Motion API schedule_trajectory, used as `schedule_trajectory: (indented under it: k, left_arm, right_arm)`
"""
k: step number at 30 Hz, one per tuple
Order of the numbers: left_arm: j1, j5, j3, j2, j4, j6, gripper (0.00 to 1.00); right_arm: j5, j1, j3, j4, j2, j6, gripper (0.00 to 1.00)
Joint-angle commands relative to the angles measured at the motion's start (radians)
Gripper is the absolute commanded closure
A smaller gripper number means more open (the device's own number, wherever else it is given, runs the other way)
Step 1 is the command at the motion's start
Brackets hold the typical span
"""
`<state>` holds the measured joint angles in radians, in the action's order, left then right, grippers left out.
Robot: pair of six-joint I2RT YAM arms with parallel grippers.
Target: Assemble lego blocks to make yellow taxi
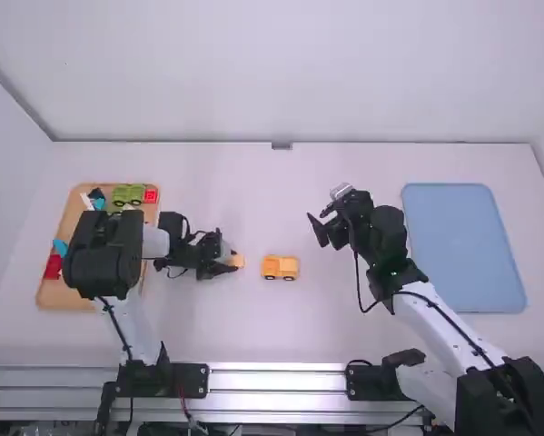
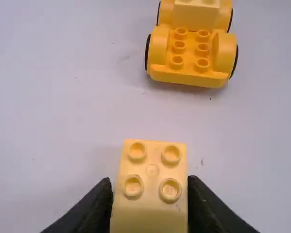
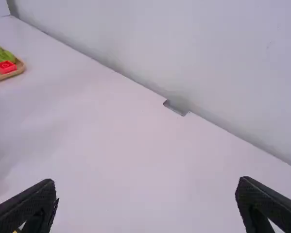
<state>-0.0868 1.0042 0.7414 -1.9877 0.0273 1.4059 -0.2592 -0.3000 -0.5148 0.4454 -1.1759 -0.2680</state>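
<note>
"What's your left gripper (image 1: 230,261) clenching?"
"You've got a yellow block (image 2: 152,170), its sides partly hidden by fingers (image 2: 99,206). The yellow car (image 2: 191,73) nearby is cut off in the left wrist view."
"Your right gripper (image 1: 315,227)?"
"Spread wide."

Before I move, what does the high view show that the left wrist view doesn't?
High view: the wooden tray with its blocks, the blue mat and the right pincer, open.
Left wrist view: four studs atop the held block.
Both: the table, that yellow block in the left pincer, and the wheeled yellow base.
</note>
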Motion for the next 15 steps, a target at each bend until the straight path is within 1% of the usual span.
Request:
schedule_trajectory:
  k: [1, 2, 3, 7, 10, 12, 15]
  left_arm:
    - [0.000, -0.078, -0.011, -0.010, 0.012, 0.000, 0.67]
    - [0.002, -0.079, -0.011, -0.010, 0.013, 0.001, 0.72]
    - [0.005, -0.077, -0.010, -0.010, 0.013, 0.000, 0.74]
    - [-0.005, -0.041, 0.003, -0.009, 0.022, -0.003, 0.72]
    - [0.003, -0.009, 0.031, 0.014, 0.076, -0.023, 0.71]
    - [0.002, -0.016, 0.056, 0.045, 0.132, -0.061, 0.74]
    - [0.008, -0.026, 0.076, 0.085, 0.192, -0.072, 0.75]
  right_arm:
    - [-0.006, -0.002, 0.011, 0.002, 0.012, 0.001, 0.02]
    - [-0.006, -0.002, 0.011, 0.002, 0.012, 0.002, 0.02]
    - [-0.006, -0.002, 0.011, 0.001, 0.012, 0.001, 0.02]
    - [-0.003, -0.002, 0.011, 0.001, 0.012, 0.000, 0.02]
    - [0.011, 0.000, 0.011, 0.003, 0.012, -0.001, 0.02]
    - [0.040, 0.007, 0.011, 0.001, 0.012, -0.035, 0.02]
    - [0.021, 0.015, 0.011, -0.027, 0.012, -0.020, 0.02]
